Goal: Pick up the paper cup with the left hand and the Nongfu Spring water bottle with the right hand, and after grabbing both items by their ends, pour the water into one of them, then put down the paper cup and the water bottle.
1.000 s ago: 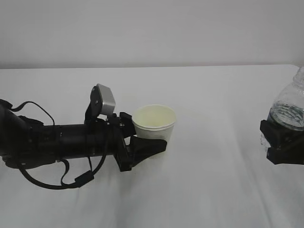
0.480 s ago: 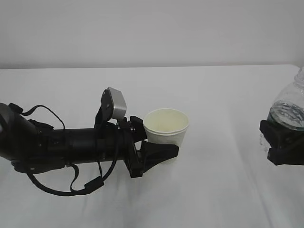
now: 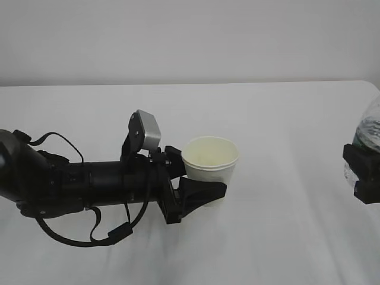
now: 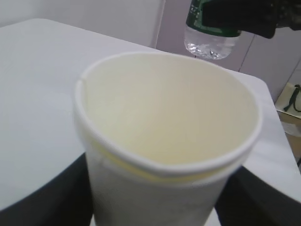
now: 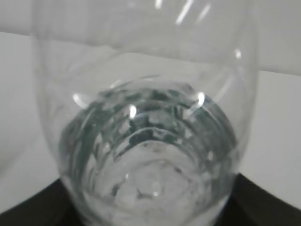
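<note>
paper cup (image 4: 164, 136) empty inside; bottle (image 5: 146, 141) holds water (image 5: 150, 183).

White paper cup (image 3: 209, 172), cream inside; clear bottle (image 4: 209, 35), dark green label; black left hand (image 3: 199, 191)

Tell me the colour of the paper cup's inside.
Pale cream-yellow inside the white paper cup; clearest in the left wrist view.

The paper cup (image 3: 210, 168), gripped in the left hand (image 3: 199, 187), has been carried rightward and slightly nearer. The Nongfu Spring water bottle (image 3: 370, 132), gripped in the right hand (image 3: 363, 172), has been shifted right, now partly cut off at the right edge.
</note>
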